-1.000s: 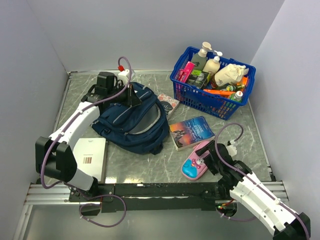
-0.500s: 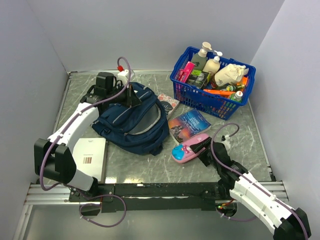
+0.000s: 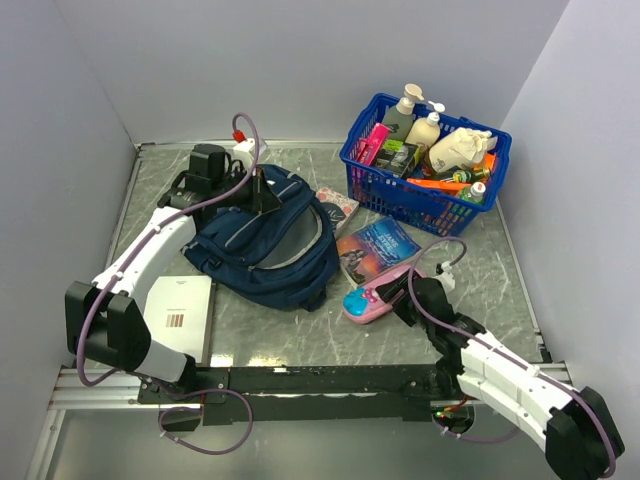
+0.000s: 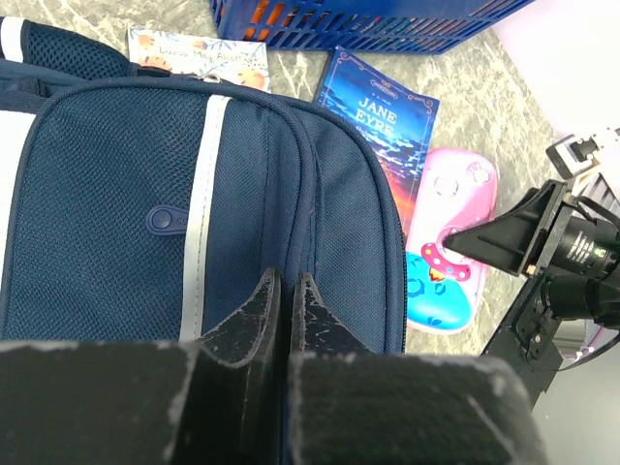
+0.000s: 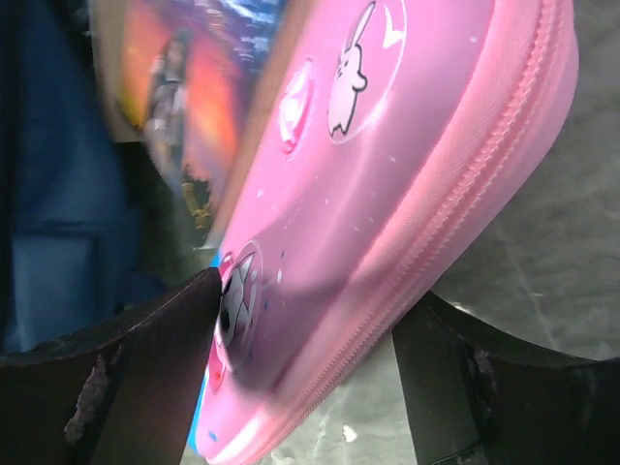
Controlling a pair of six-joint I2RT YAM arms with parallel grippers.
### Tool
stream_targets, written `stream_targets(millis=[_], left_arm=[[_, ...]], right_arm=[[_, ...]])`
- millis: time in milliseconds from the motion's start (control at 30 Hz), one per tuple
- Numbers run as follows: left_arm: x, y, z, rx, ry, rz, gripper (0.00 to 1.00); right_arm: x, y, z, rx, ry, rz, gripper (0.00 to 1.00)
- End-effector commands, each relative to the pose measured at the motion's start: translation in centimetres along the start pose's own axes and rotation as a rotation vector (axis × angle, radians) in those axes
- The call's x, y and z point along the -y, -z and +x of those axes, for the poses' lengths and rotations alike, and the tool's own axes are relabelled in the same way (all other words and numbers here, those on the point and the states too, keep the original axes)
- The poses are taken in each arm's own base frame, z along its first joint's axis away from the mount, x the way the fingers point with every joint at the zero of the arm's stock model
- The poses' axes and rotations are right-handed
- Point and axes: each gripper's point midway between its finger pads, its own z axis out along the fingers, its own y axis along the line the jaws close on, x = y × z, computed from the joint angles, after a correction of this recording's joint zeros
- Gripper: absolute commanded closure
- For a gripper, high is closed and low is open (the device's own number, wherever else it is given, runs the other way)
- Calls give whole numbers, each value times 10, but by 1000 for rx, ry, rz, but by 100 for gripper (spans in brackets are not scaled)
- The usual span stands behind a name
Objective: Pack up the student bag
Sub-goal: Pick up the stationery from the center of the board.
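The navy student bag (image 3: 265, 240) lies at the table's left-middle with its main compartment open. My left gripper (image 3: 263, 193) is shut on the fabric at the bag's back top edge. In the left wrist view its fingertips (image 4: 287, 283) pinch the navy fabric (image 4: 145, 194). My right gripper (image 3: 400, 293) is closing on a pink and blue pencil case (image 3: 368, 302). The right wrist view shows the case (image 5: 407, 165) between both fingers, gripper (image 5: 315, 295), and tilted. Its far end reaches over a book's edge, just right of the bag.
A "Jane Eyre" book (image 3: 378, 243) lies beside the case, and a smaller book (image 3: 335, 207) lies behind it next to the bag. A blue plastic basket (image 3: 400, 203) full of bottles and packets stands at the back right. A white pad (image 3: 178, 310) lies at the front left.
The right gripper began closing on the pink case and moved it left and back toward the bag. The Jane Eyre book was pushed back and turned. The left arm held still.
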Motion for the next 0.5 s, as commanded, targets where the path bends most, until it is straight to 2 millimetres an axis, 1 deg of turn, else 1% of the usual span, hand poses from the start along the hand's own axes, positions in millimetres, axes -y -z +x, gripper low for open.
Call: stream_targets(millis=[0,33,67,100,133,167,200,233,267,300,333,367,433,467], left_arm=[[40,21,-40,132,-89,120,99],[40,22,-40,134,-94,118,99],[41,22,-41,132,-95,124,99],[41,22,-39,127,-96,126,99],[42,23,-40,128,-103,127,99],[43,23,-39,125,-105,131,99],[43,24,-37,117,-111,132,99],[44,25,-38,117,-117,131,99],[45,27,-38,115,-124,132,99],[46,29,-37,109,-135,130,99],[47,31,-37,107,-144,132,99],[49,34,-37,107,-152,131,99],[50,37,-34,97,-164,133,99],[51,38,-32,94,-168,136,99]], right_arm=[[-26,2,-13,27,-6,-36,35],[-27,3,-14,28,-8,-30,39],[-28,3,-14,25,-7,-33,46],[-28,5,-15,25,2,-35,52],[-35,9,-16,26,-1,-66,56],[-38,12,-17,26,11,-84,63],[-42,16,-18,25,17,-103,68],[-53,24,-23,35,22,-150,73],[-58,29,-22,23,43,-174,84],[-59,36,-22,18,48,-184,87],[-67,43,-25,20,46,-210,90],[-72,48,-23,-1,55,-235,91],[-88,63,-25,-10,57,-308,92],[-95,70,-22,-35,67,-343,93]])
